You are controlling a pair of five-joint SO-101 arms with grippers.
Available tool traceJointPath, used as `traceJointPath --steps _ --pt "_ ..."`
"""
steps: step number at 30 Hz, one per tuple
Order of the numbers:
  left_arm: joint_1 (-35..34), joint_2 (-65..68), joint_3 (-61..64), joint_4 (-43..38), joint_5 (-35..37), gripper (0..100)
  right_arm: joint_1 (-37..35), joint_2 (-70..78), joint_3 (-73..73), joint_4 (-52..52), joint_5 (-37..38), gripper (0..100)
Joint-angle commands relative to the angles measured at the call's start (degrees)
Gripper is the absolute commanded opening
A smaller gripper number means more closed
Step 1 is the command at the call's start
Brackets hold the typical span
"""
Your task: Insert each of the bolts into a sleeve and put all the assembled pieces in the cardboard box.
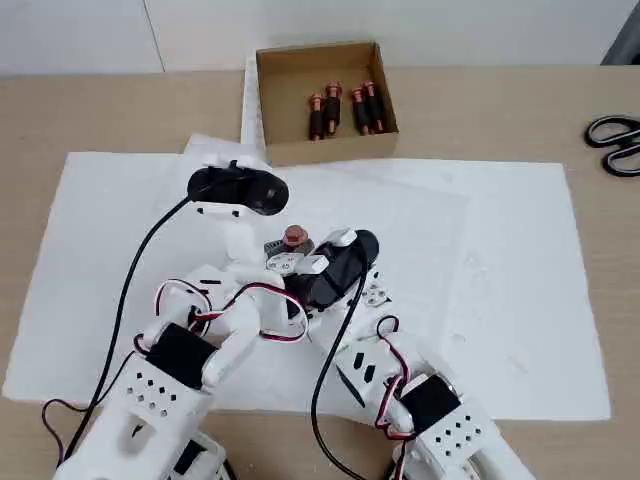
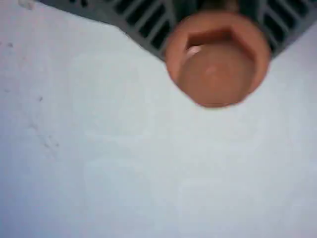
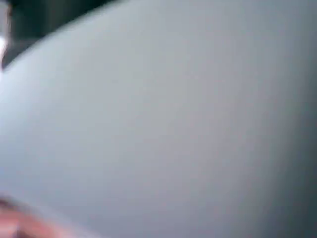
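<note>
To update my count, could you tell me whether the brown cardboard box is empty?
No, four black-sleeved copper-coloured bolts lie side by side inside the cardboard box.

A cardboard box sits at the far edge of the tabletop. Four bolts in sleeves lie side by side in it. One arm and the other arm meet over a white sheet, with an orange bolt between them. Scissors lie at the right edge.
</note>
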Motion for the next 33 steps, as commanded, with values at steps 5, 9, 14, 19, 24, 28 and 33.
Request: traceJointPath --steps 5,9,14,19,24,28,33 --pt "0.62 -0.70 -0.40 1.49 -3.25 1 -0.13 -1.10 -0.35 -0.92 0.70 0.4" --pt "0.62 -0.70 -0.40 1.85 -3.43 1 -0.13 -1.10 -0.35 -0.84 0.70 0.4" --pt "3.78 -0.70 -0.57 4.57 -5.45 6 -0.13 -1.10 -0.35 -0.84 0.70 0.4" --pt "3.96 -0.70 -1.01 6.42 -3.52 18 -0.13 -1.10 -0.35 -0.84 0.70 0.4" --pt "3.87 -0.70 -2.59 6.42 -3.08 23 -0.13 -1.10 -0.35 -0.84 0.70 0.4" --pt "2.81 -0.70 -4.70 7.65 -3.08 23 -0.13 -1.10 -0.35 -0.84 0.70 0.4" --pt "1.23 -0.70 -7.60 8.88 -2.99 23 -0.13 -1.10 0.26 -1.19 0.70 0.4"
